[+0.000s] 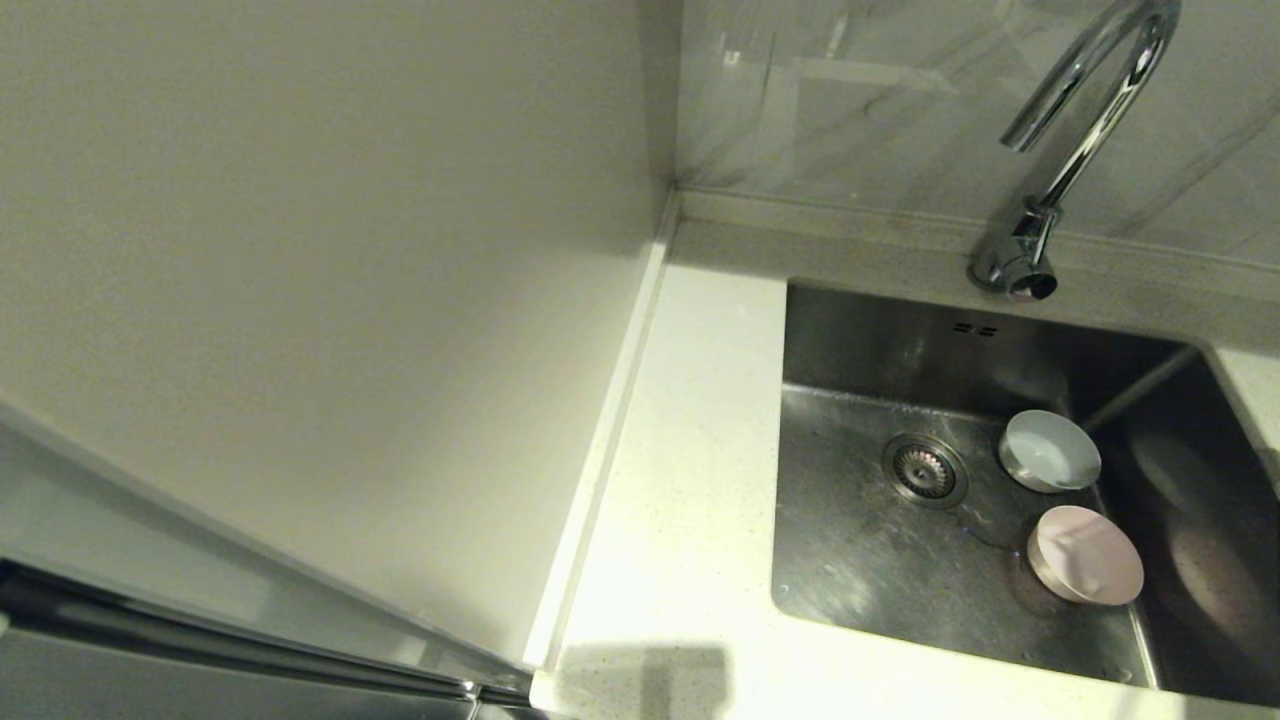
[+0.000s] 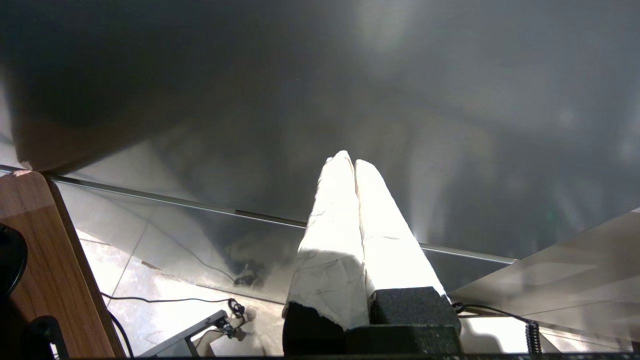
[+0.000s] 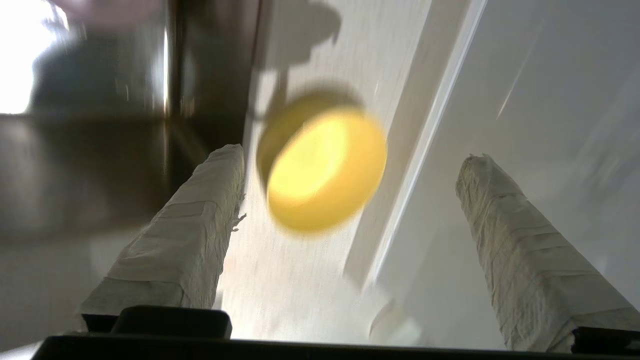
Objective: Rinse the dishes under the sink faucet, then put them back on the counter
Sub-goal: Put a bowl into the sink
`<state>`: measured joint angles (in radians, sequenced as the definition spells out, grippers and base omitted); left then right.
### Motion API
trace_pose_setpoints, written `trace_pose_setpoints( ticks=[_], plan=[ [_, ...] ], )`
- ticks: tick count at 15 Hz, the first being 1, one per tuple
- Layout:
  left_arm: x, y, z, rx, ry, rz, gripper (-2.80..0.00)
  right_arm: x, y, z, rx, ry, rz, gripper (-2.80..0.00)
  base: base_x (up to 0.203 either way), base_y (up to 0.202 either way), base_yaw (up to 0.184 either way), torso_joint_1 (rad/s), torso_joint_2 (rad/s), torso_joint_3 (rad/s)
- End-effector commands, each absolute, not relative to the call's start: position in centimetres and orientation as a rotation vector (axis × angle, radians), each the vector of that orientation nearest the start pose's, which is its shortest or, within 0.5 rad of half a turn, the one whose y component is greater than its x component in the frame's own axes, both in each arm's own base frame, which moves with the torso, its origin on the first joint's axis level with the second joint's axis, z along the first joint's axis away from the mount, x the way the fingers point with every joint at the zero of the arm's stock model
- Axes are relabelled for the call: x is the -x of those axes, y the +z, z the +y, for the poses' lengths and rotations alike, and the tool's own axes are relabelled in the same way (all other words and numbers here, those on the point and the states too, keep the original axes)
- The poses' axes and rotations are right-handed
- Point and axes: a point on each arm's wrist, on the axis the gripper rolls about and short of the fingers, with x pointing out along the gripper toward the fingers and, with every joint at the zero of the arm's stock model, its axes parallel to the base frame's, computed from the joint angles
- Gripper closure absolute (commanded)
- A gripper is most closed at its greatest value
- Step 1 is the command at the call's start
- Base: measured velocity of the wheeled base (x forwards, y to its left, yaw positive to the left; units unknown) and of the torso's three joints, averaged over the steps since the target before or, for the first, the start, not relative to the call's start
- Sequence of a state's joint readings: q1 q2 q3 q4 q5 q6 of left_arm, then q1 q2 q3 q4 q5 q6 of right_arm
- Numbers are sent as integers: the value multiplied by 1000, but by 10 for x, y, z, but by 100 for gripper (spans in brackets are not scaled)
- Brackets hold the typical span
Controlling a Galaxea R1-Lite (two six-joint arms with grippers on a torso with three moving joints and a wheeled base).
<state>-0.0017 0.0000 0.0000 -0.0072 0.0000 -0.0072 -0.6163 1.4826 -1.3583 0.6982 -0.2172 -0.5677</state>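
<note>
Two bowls (image 1: 1050,452) crowd the sink (image 1: 860,560) right of the drain (image 1: 924,470); left floor lies open

Pale grey-blue bowl (image 1: 1050,451), pink bowl (image 1: 1086,554), yellow bowl (image 3: 322,170), speckled white counter (image 1: 690,480)

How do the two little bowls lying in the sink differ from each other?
The white bowl is pale grey-blue white, while the pink bowl is pale pink. The white bowl lies nearer the faucet, close beside the drain; the pink bowl lies nearer the sink's front edge, farther from the drain. Both are small, round, similar in size, and sit upright on the sink floor.
</note>
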Motion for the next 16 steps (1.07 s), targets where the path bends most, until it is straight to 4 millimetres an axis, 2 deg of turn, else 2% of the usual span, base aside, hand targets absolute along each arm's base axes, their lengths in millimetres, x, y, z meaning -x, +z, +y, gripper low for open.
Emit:
trace_pose_setpoints(
  ticks=[1,5,8,11,16],
  plan=[
    [23,75,0,8,-2,-5,0,-175,273,-140,299,-528,1096,-280,0,0,0,0,0,0],
    [23,75,0,8,-2,-5,0,-169,266,-137,218,-480,1239,-280,0,0,0,0,0,0],
    [23,75,0,8,-2,-5,0,-175,258,-142,109,-456,1357,-280,0,0,0,0,0,0],
    [23,75,0,8,-2,-5,0,-193,251,-155,-38,-459,1414,-280,0,0,0,0,0,0],
    [23,75,0,8,-2,-5,0,-225,233,-186,-153,-475,1417,-280,0,0,0,0,0,0]
  ],
)
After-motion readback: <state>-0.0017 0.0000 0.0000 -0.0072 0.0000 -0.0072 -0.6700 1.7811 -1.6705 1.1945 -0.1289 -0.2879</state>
